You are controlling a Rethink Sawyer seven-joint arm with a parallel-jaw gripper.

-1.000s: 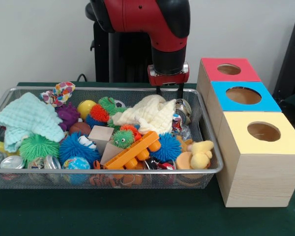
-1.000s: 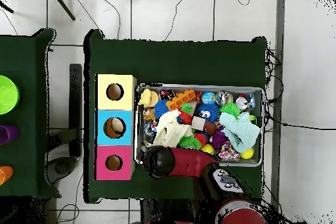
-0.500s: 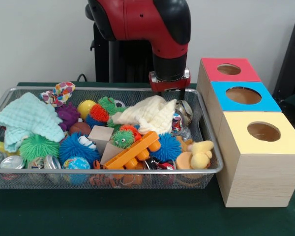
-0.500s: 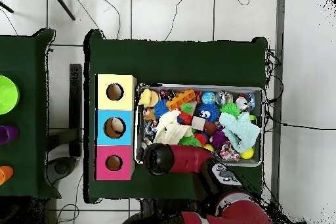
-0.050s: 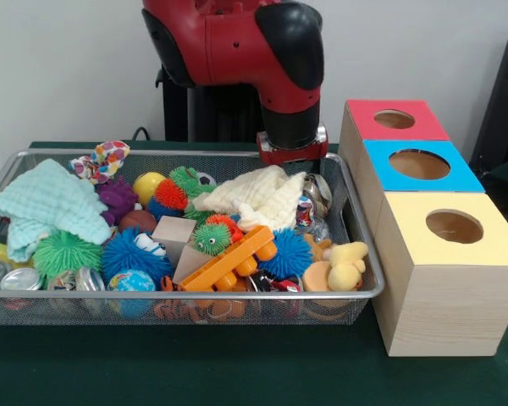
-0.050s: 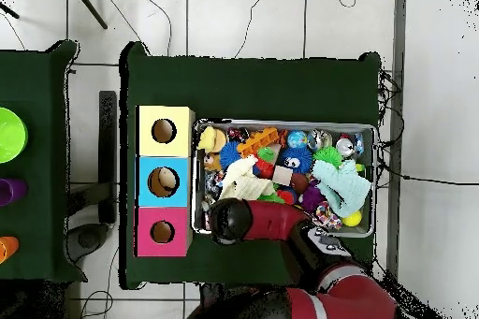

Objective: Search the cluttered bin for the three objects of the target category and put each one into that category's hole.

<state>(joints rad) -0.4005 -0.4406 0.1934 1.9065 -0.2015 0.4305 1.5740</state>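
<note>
In the wire bin [image 5: 0, 182], from left to right: a mint cloth [image 5: 46, 203], green [image 5: 63, 251] and blue spiky balls [image 5: 129, 252], a wooden block [image 5: 174, 230], an orange toy brick [image 5: 233, 258], a cream cloth [image 5: 254, 196] and a yellow plush duck [image 5: 343, 264]. The gripper [image 5: 292, 159] sits low behind the cream cloth at the bin's far right; its fingers are hidden, so their opening and any hold cannot be told. Right of the bin stand the red [image 5: 394, 120], blue [image 5: 419, 164] and yellow [image 5: 454, 227] holed boxes; something pale possibly lies inside the blue hole, seen overhead.
</note>
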